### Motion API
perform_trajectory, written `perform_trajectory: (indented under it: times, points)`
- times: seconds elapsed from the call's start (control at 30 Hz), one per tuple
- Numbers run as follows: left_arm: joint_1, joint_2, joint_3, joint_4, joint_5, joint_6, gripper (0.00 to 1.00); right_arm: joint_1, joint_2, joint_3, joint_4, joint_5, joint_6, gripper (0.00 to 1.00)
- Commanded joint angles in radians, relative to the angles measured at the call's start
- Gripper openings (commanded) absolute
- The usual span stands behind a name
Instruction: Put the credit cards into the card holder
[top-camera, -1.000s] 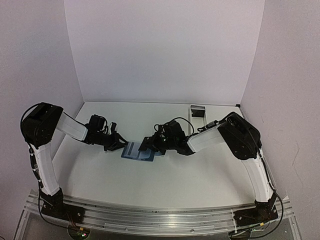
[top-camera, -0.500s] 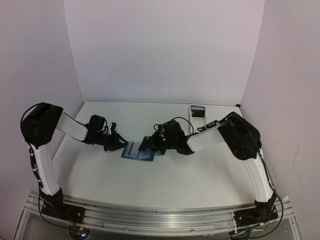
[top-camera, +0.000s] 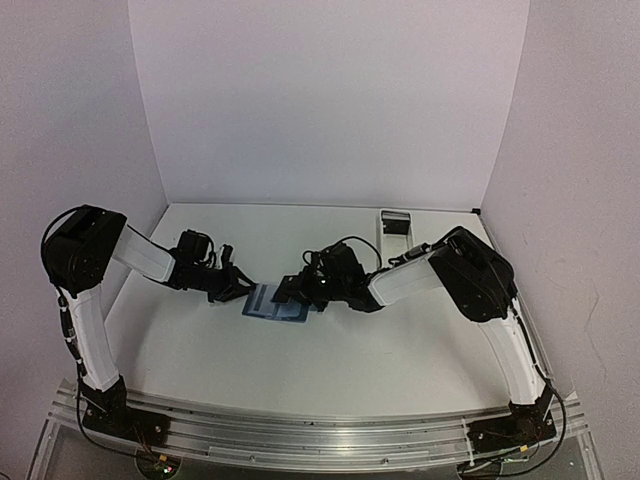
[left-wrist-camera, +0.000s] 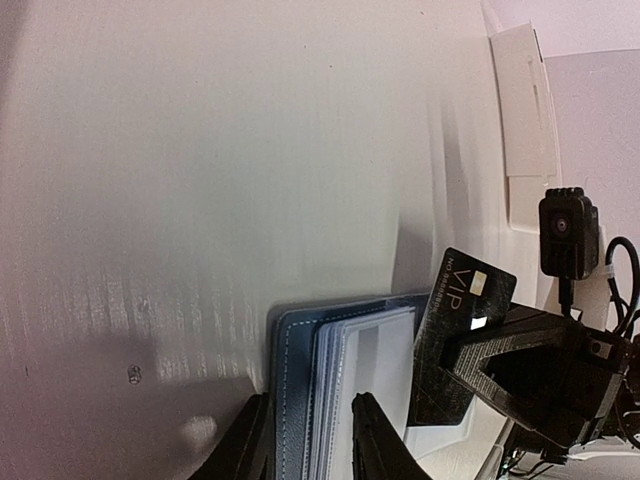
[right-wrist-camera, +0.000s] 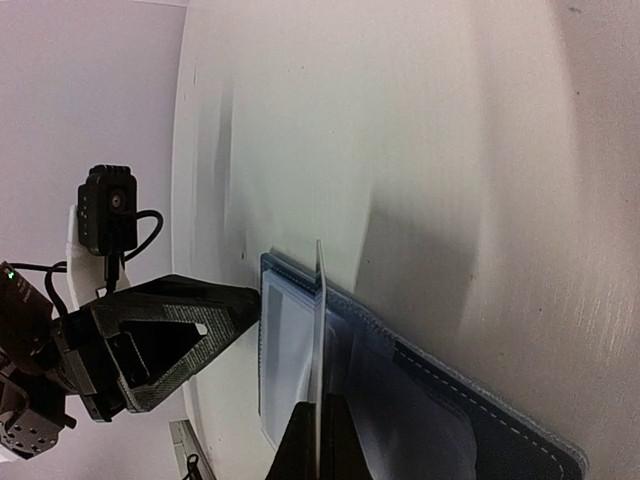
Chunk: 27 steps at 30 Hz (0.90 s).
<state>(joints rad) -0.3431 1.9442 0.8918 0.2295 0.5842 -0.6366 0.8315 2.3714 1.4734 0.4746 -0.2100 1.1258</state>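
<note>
Card holder (top-camera: 275, 303): open, flat on the table (top-camera: 350, 360), mid-depth, left of centre.
Left gripper (left-wrist-camera: 310, 445): fingers partly open at the card holder's left edge.
Right gripper (right-wrist-camera: 320, 440): fingers pinching a black card (left-wrist-camera: 460, 335), upright over the card holder.
Far edge, toward right corner: white tray (top-camera: 396, 222).

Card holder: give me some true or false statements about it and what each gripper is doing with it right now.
1. The card holder lies open on the table. True.
2. The right gripper is shut on a black card marked VIP. True.
3. That card lies flat on the table beside the holder. False: it is held up on its edge at the open holder.
4. The left gripper hangs clear of the holder. False: its fingers sit on either side of the holder's edge.
</note>
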Motion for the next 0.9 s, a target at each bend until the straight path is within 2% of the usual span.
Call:
perform_trajectory:
  times: [0.0,0.23,0.43,0.57,0.73,0.87]
  points:
    - [0.006,0.070,-0.066,-0.234,-0.076,0.013,0.33,0.010,0.018,0.006,0.005,-0.001,0.027,0.00]
    - [0.011,0.038,-0.066,-0.171,0.075,0.073,0.49,0.007,0.004,-0.006,-0.054,-0.042,0.021,0.00]
    - [0.011,0.045,-0.121,-0.149,0.085,0.042,0.56,0.006,0.047,-0.008,-0.055,-0.101,0.009,0.00]
    - [0.012,0.050,-0.149,-0.079,0.115,0.016,0.58,0.006,0.097,0.042,-0.042,-0.265,-0.068,0.00]
    - [0.006,0.012,-0.187,0.010,0.085,-0.014,0.56,0.007,0.012,-0.072,-0.045,-0.265,-0.092,0.00]
    - [-0.008,-0.027,-0.241,0.022,0.080,-0.001,0.54,0.006,0.018,-0.052,-0.089,-0.309,-0.106,0.00]
